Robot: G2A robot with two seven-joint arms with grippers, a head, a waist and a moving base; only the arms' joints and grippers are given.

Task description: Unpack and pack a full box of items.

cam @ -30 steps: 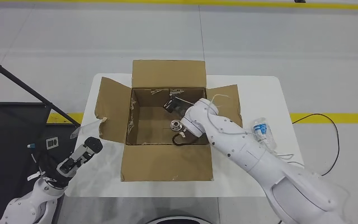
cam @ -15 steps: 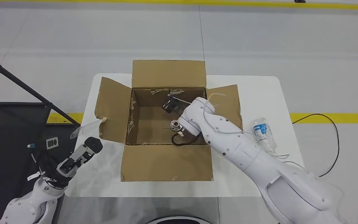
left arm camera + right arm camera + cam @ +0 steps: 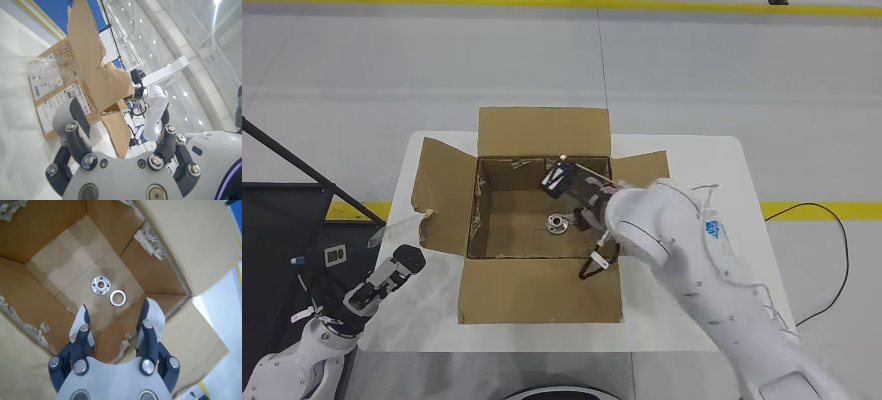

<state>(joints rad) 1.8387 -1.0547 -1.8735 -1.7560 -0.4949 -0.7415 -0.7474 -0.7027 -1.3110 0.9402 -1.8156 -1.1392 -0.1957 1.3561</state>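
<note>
From above, the box point(image 3: 542, 290) stands open in the middle of the table point(image 3: 692, 160) with all four flaps spread. A metal flange point(image 3: 557, 222) lies on its floor and a bottle point(image 3: 710, 230) lies on the table just beside the right flap. With so little inside, this looks like the early part of packing. The right arm point(image 3: 652, 225) bends in over the box's right rim, its wrist above the back half. The left arm point(image 3: 322, 340) hangs low off the table's near left corner, and the left claw point(image 3: 410, 258) points up toward the box and stands well apart from it. In the left wrist view that claw is released and empty, its fingers point(image 3: 79, 113) spread, with the box's outer wall and a torn flap beyond. In the right wrist view the right claw point(image 3: 115, 303) is also released and empty, looking down into the box. The flange and a thin ring point(image 3: 117, 298) lie side by side on the floor, just apart. The next move probably calls for a reach out of the box and a careful grasp on the bottle.
</note>
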